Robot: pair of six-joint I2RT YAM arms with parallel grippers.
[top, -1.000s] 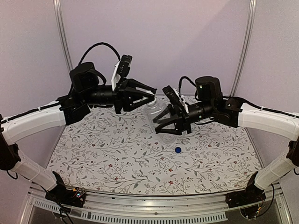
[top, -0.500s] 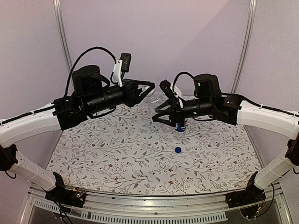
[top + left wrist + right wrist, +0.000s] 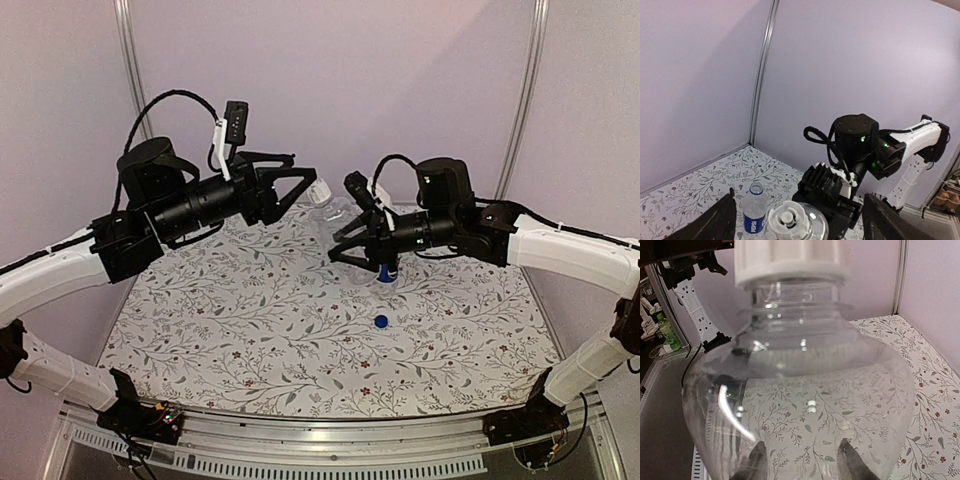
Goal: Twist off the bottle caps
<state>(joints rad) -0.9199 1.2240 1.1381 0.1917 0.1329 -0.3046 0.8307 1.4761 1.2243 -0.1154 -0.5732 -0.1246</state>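
Floral cloth (image 3: 250, 330), pale with thin grey sprigs and small red blooms, covers the table. A ribbed aluminium rail (image 3: 300, 440) runs along its near edge between the two arm bases. Out on the cloth, nearest the rail, lies the blue cap (image 3: 380, 321), a small glossy disc well apart from everything else. Just behind it stands the Pepsi bottle (image 3: 755, 212), upright, of clear plastic with a blue band; from the left wrist its neck seems uncapped, though it is small in that view.

Above the cloth and in front of that bottle, the right gripper (image 3: 345, 222) pinches the plain bottle (image 3: 800, 390) below its rounded, glassy shoulder. Both dark fingertips (image 3: 757, 460) press against the wall low in the wrist view. The white cap (image 3: 790, 260), matte and finely ridged, sits on the bottle's neck, which points toward the left arm.

The left gripper (image 3: 305, 188) faces the cap with its jaws spread wide. One black finger (image 3: 720, 225) stands on each side of the cap, neither touching it.

The right arm's black wrist and white shell block part of the wall from the left camera. Smooth lilac wall panels (image 3: 400, 80), joined by slim metal posts (image 3: 130, 70), close off the back.
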